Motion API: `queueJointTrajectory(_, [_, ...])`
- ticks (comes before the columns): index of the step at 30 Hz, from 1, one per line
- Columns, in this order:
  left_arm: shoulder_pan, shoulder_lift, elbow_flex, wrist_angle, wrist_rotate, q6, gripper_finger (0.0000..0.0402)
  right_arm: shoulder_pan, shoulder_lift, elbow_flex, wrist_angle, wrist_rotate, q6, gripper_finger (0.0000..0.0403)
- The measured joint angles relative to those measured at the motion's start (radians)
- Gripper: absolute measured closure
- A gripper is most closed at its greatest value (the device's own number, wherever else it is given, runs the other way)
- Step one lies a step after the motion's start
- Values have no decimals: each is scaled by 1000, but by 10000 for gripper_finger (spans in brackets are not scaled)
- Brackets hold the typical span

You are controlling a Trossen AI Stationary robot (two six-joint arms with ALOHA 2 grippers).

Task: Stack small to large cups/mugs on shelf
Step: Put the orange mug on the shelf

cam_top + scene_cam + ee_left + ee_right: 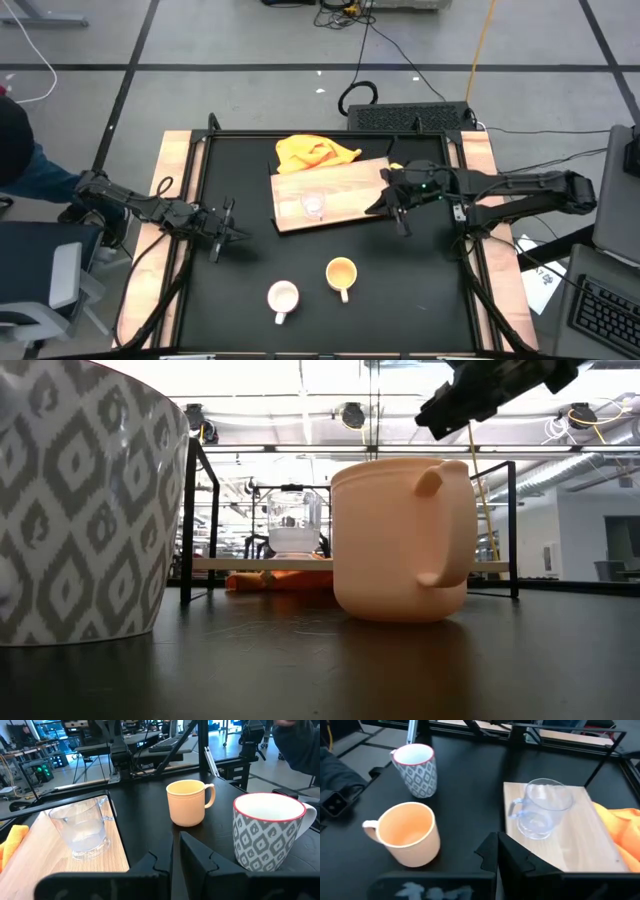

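White patterned mug (283,296) and yellow-orange mug (341,272) lower centre, clear glass cup (314,204) on wooden board (345,195); left gripper (228,236) nearly closed, right gripper (392,207) fingers together, both empty.

Cloth: we see a crumpled yellow cloth (314,153) at the far side of the black table (400,300), partly tucked under wood.
Frame: we note a black metal frame (300,134) edging the table.
Beyond: a keyboard (610,310) (lower right corner), cables (400,50) on the floor.
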Motion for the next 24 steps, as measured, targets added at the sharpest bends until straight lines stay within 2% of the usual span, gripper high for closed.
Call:
queueJointTrajectory(5, [0,0,0,0,0,0,366,33,-60,-47,2,2,25,403])
queueJointTrajectory(11, [0,0,0,0,0,0,366,57,-157,-120,81,2,66,403])
queueJointTrajectory(24, [0,0,0,0,0,0,366,59,-347,-286,154,3,149,403])
